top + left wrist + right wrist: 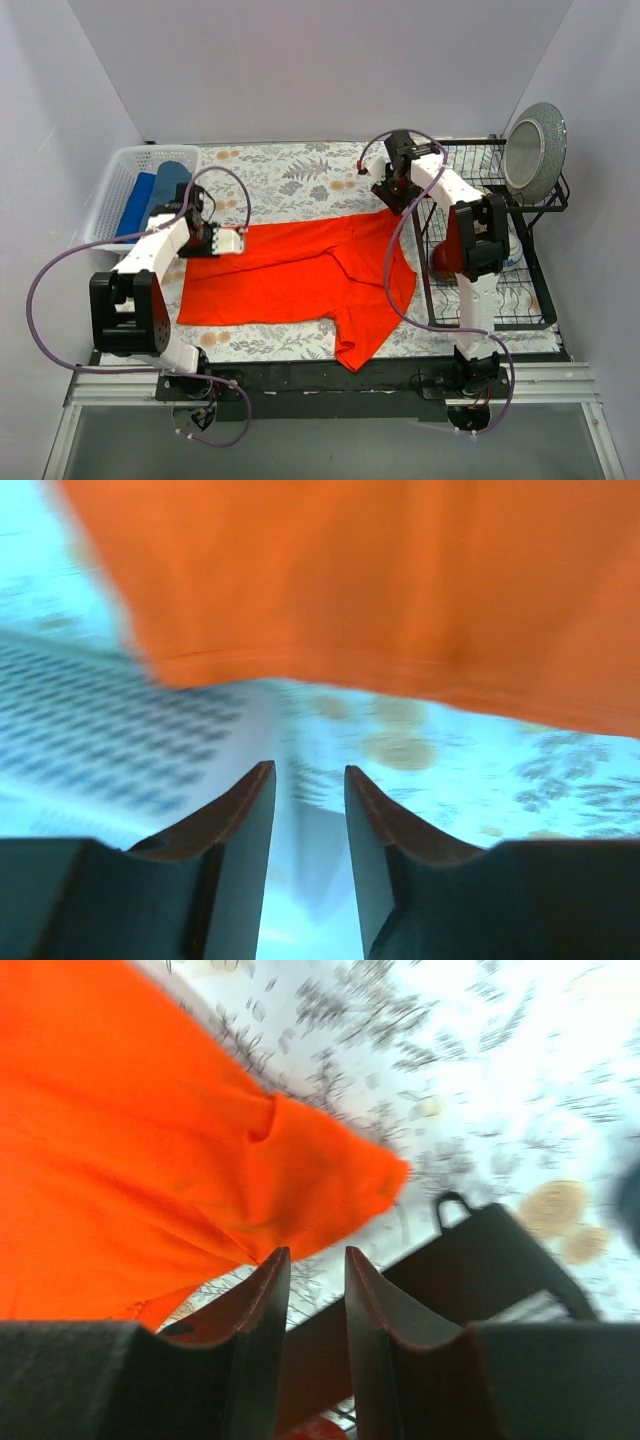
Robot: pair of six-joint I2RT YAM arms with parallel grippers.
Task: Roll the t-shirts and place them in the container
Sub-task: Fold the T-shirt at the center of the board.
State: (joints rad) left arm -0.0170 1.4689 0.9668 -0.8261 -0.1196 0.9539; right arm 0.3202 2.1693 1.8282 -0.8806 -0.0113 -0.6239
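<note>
The left gripper (305, 772) at ten o'clock of the orange-red t-shirt (300, 275) and the right gripper (315, 1252) at two o'clock both stand slightly parted, empty.

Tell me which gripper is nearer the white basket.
Left. The left gripper sits just right of the basket in the top view, at the orange shirt's edge. The right gripper is far across, by the wire rack.

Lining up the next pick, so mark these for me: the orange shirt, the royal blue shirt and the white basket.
orange shirt (290, 275): top view, middle of its spread body.
royal blue shirt (135, 205): top view, its upper surface inside the basket.
basket (150, 152): top view, its far rim.
</note>
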